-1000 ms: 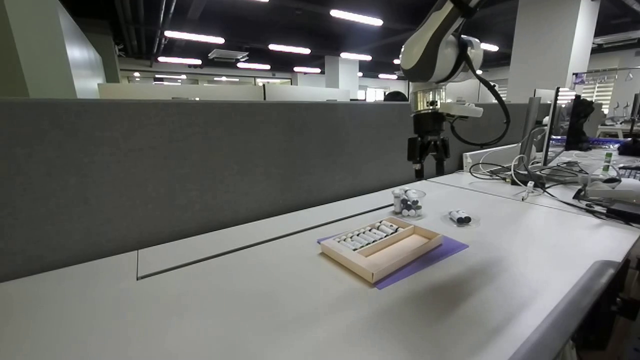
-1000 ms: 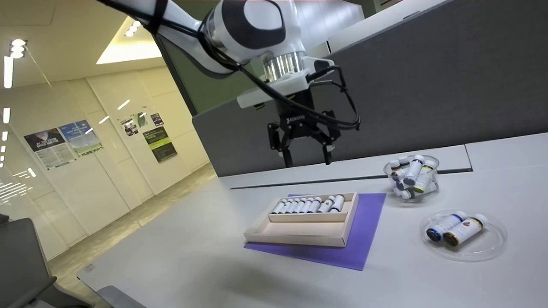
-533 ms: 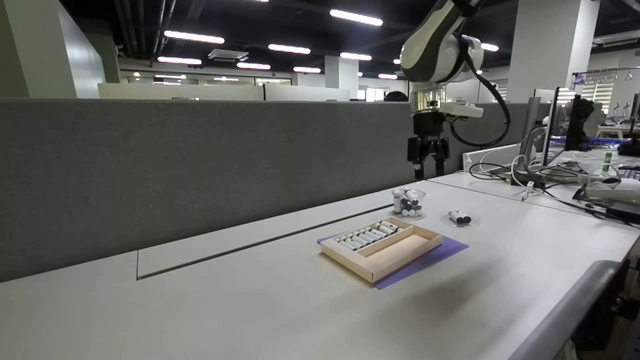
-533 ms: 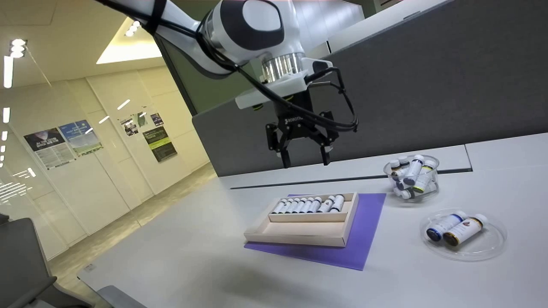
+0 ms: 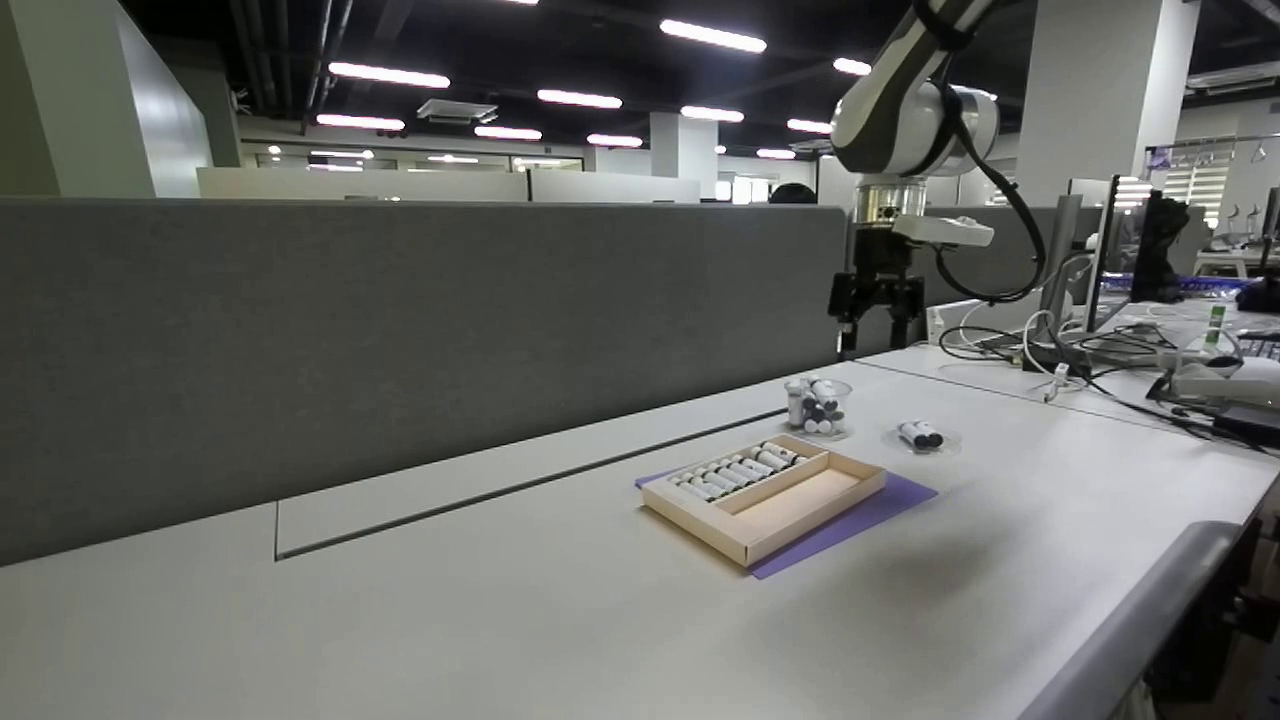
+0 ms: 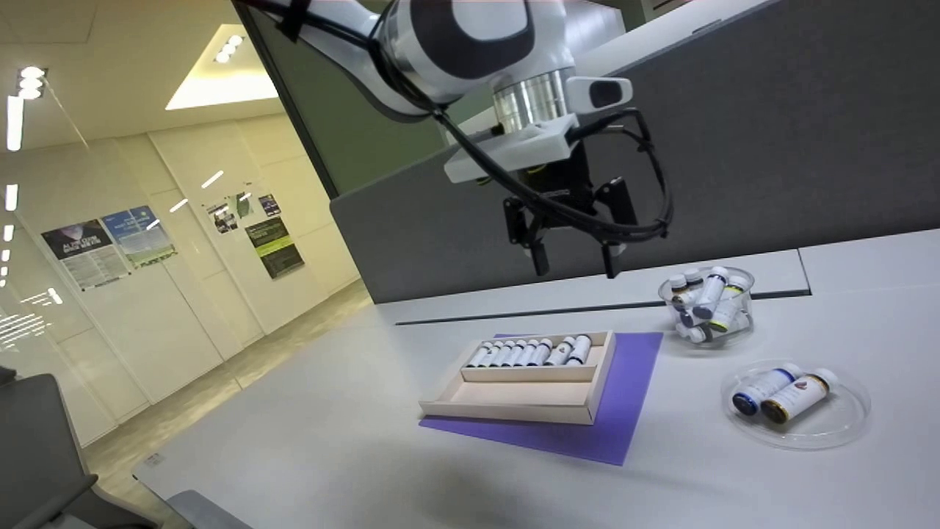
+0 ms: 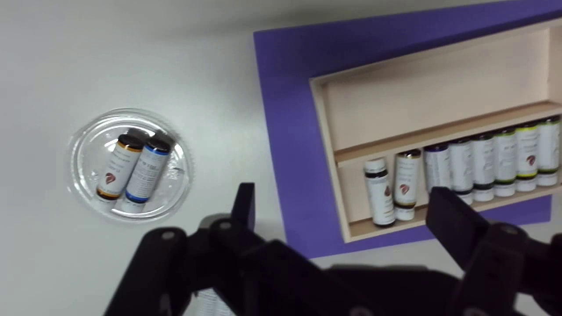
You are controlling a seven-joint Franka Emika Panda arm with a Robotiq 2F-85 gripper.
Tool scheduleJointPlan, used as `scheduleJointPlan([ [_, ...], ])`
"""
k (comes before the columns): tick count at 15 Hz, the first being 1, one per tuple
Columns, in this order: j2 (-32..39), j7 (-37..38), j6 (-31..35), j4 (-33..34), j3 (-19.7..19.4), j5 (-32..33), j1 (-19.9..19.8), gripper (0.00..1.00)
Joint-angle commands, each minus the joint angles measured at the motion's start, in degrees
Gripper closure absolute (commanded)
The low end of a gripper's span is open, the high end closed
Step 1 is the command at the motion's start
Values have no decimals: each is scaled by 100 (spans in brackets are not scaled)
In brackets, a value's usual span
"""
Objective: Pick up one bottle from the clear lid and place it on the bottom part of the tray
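Note:
The round clear lid (image 6: 837,425) lies on the table with two white-labelled bottles on it, a blue-banded bottle (image 6: 764,388) and an orange-banded bottle (image 6: 799,397). In the wrist view the lid (image 7: 178,184) is at left, with the orange-banded bottle (image 7: 119,170) beside the blue-banded bottle (image 7: 147,172). The tan tray (image 6: 507,413) has a row of bottles in its far compartment; its wider bottom compartment (image 7: 434,90) is empty. My gripper (image 6: 576,270) is open and empty, high above the table; it also shows in the other views (image 5: 873,343) (image 7: 342,194).
A clear cup (image 6: 743,301) full of bottles stands behind the lid. A purple sheet (image 6: 633,389) lies under the tray. A grey partition (image 5: 450,320) runs along the table's back edge. Cables and a monitor (image 5: 1115,250) stand at the right in an exterior view.
The arm and gripper have moved right in both exterior views during the last half second. The gripper stays open. The tray, lid and bottles have not moved.

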State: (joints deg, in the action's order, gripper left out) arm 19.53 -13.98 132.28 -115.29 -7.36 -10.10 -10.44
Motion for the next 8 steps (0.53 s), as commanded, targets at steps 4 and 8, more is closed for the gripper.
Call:
scheduleJointPlan([
  [4,847,448,867,546,-170,-657,-814,0],
  [8,1469,1136,809,1136,-281,-789,-1107,0],
])
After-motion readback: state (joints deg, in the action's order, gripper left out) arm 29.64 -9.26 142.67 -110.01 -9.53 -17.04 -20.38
